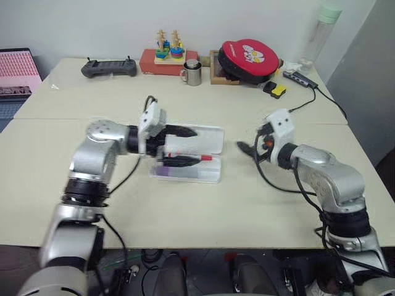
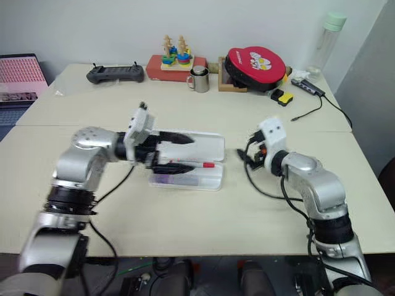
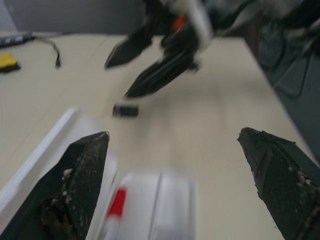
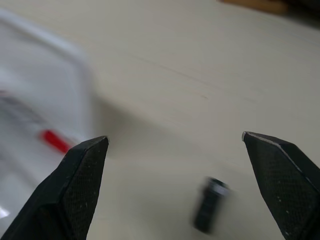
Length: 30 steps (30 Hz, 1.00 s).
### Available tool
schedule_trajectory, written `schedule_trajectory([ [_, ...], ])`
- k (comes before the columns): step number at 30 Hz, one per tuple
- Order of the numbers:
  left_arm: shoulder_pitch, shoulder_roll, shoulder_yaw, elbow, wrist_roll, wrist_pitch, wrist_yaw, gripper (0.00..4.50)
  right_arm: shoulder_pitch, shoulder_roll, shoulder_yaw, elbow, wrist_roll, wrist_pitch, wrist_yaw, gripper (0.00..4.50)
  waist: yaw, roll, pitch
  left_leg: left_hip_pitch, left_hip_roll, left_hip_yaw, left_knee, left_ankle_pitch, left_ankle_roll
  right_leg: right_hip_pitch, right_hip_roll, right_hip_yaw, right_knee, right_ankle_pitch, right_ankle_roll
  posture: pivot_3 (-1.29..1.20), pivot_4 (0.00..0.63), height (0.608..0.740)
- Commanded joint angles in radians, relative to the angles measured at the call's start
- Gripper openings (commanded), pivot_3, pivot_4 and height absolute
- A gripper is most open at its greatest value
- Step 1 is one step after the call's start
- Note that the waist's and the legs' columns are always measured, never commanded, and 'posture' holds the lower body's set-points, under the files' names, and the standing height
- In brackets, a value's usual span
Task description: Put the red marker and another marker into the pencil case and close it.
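- While the pencil case lies open near the middle of the table, its lid is folded flat on the far side and its tray sits on the near side.
- The red marker lies in the case along the line where lid and tray meet, its red end toward the robot's right.
- The lilac highlighter rests inside the near tray, showing as a pale purple bar through the clear plastic.
- The left gripper hovers over the left part of the case, pointing toward the robot's right, its fingers spread wide and holding nothing.
- One finger reaches over the lid, the other sits just above the marker.
- The right gripper hangs to the right of the case, well apart from it, fingers released and empty.
- A small dark stub lies on the bare table between the case and the right gripper.
- Along the far edge stand a black controller, a metal mug and a red round pouch.
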State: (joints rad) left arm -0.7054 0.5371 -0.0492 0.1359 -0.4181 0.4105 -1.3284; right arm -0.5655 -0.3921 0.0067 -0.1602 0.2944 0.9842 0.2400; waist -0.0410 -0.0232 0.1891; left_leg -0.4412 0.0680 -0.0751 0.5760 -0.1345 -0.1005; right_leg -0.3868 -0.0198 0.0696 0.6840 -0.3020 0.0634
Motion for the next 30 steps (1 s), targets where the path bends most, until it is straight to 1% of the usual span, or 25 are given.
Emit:
schedule_trajectory([
  [1, 0.054, -0.032, 0.021, -0.134, -0.024, 0.053, 0.13, 4.44, 0.007, 0.007, -0.016, 0.041, -0.061, 0.009, -0.07, 4.5, -0.005, 0.0, 0.0, 0.0, 0.0, 0.0, -0.001, 0.0, 0.0, -0.001, 0.0, 0.0, 0.0, 0.0, 0.0, 0.0, 0.15, 0.74],
  [5, 0.083, -0.055, 0.02, -0.178, -0.032, 0.061, 0.187, 4.44, 0.035, 0.036, -0.01, 0.04, -0.062, 0.022, -0.073, 4.5, -0.014, 0.0, 0.0, 0.001, 0.0, 0.0, -0.001, 0.0, 0.0, -0.001, 0.0, 0.001, 0.001, 0.0, 0.0, 0.0, 0.15, 0.74],
  [11, 0.08, -0.046, 0.017, -0.177, -0.038, 0.057, 0.202, 4.44, 0.028, 0.069, -0.027, 0.037, -0.089, 0.009, -0.092, 4.5, -0.016, 0.0, 0.0, 0.002, 0.0, 0.0, -0.001, 0.0, 0.0, 0.001, 0.0, 0.001, 0.0, 0.0, 0.001, 0.0, 0.15, 0.74],
  [14, 0.08, -0.042, 0.014, -0.175, -0.039, 0.054, 0.203, 4.44, 0.016, 0.069, -0.033, 0.03, -0.099, 0.014, -0.103, 4.5, -0.016, 0.0, 0.0, 0.003, 0.0, 0.0, -0.001, 0.0, 0.001, 0.001, 0.0, 0.001, 0.0, 0.0, 0.001, 0.0, 0.15, 0.74],
  [19, 0.074, -0.04, 0.013, -0.162, -0.035, 0.043, 0.2, 4.44, -0.008, 0.041, -0.008, 0.002, -0.164, 0.008, -0.14, 4.5, -0.015, 0.0, 0.0, 0.002, -0.001, 0.0, -0.001, 0.0, 0.001, 0.001, 0.0, 0.001, 0.0, 0.001, 0.001, 0.0, 0.15, 0.74],
  [24, 0.076, -0.034, 0.009, -0.16, -0.032, 0.032, 0.189, 4.44, -0.032, 0.056, 0.02, -0.032, -0.186, 0.031, -0.141, 4.5, -0.015, 0.0, 0.0, 0.002, -0.001, 0.0, -0.002, 0.0, 0.001, 0.001, 0.0, 0.001, -0.001, 0.0, 0.001, 0.0, 0.15, 0.74],
  [27, 0.075, -0.034, 0.011, -0.153, -0.027, 0.012, 0.192, 4.44, -0.031, 0.128, -0.004, -0.038, -0.139, 0.054, -0.13, 4.5, -0.016, 0.0, 0.0, 0.002, -0.001, 0.001, -0.002, 0.0, 0.001, 0.001, 0.0, 0.001, -0.001, 0.0, 0.001, 0.0, 0.15, 0.74],
  [30, 0.072, -0.037, 0.02, -0.144, -0.034, 0.011, 0.202, 4.44, -0.019, 0.173, 0.0, -0.037, -0.131, 0.062, -0.128, 4.5, -0.016, 0.0, 0.0, 0.002, -0.001, 0.001, -0.002, 0.0, 0.001, 0.001, 0.0, 0.001, -0.001, 0.0, 0.001, 0.0, 0.15, 0.74],
])
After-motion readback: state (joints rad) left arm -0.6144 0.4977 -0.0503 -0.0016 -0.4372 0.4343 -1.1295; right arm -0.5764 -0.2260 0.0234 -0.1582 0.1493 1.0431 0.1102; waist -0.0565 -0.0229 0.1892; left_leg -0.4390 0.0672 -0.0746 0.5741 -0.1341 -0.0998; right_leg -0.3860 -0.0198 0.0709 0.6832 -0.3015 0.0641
